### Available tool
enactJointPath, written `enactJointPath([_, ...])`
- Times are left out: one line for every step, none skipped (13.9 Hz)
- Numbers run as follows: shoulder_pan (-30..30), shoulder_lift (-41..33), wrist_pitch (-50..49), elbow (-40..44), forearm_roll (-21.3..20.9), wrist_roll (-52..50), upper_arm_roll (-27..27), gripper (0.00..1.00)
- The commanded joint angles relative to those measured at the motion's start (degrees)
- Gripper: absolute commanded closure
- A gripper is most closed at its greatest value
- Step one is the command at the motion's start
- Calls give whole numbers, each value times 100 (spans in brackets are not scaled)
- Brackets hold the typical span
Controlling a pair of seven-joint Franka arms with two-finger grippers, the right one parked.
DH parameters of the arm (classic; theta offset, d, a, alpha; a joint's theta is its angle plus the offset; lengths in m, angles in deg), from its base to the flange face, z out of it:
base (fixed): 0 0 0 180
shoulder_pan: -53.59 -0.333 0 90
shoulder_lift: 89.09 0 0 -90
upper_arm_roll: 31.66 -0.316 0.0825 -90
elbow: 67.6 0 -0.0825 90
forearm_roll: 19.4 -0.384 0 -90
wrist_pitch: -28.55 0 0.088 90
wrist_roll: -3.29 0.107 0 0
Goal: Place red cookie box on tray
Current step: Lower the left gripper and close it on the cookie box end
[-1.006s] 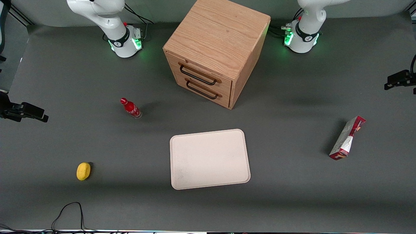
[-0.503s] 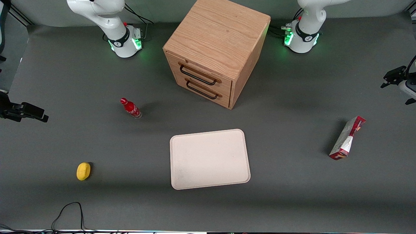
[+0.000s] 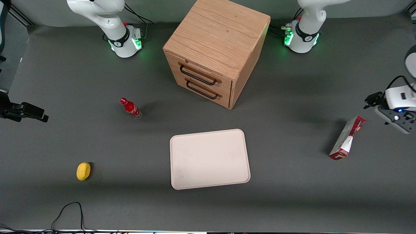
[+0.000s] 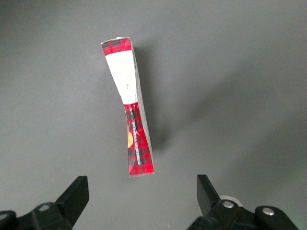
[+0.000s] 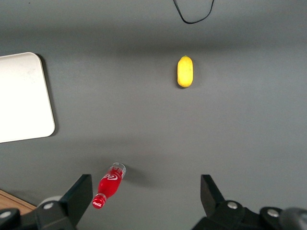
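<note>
The gripper (image 3: 377,104) has come in over the working arm's end of the table, open and empty, above the box (image 3: 346,138).

Half a second ago only its tip showed at the front view's edge, higher up; now the whole hand hangs at about two o'clock from the box, clear of it. The box, tray (image 3: 209,159), cabinet (image 3: 216,48), bottle (image 3: 130,108) and yellow object (image 3: 83,171) have not shifted. The box stands on a long thin edge on the table, well apart from the tray, at about three o'clock from it. The wrist view shows what the front view cannot: both fingers (image 4: 74,196) spread wide with nothing between them, and the box (image 4: 128,105) seen edge-on, its red plaid and white edge running from eleven to five o'clock, just short of the gap between the fingers.
</note>
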Motion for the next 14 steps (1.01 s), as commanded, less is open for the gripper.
enactJointPath([4,-195,1219,-1049,-62,71,-44,0])
enactJointPath([4,-82,1615,-1244,-62,53,-44,0])
enactJointPath([4,59,1880,-1307,-62,53,-44,0])
enactJointPath([4,208,2066,-1308,-62,44,-44,0])
enactJointPath([4,297,2233,-1360,-62,44,-44,0])
enactJointPath([4,376,2487,-1465,-62,44,-44,0])
enactJointPath([-31,525,2742,-1492,-62,44,-44,0])
enactJointPath([-75,700,2918,-1449,-53,53,-44,0])
enactJointPath([-84,754,3051,-1440,-53,53,-44,0])
enactJointPath([-84,850,3096,-1413,-53,53,-44,0])
enactJointPath([-84,938,3105,-1344,-53,44,-44,0])
enactJointPath([-84,1026,3140,-1291,-44,44,-44,0])
enactJointPath([-84,1105,3279,-1290,-9,36,-44,0])
enactJointPath([-84,1184,3333,-1273,17,27,-44,0])
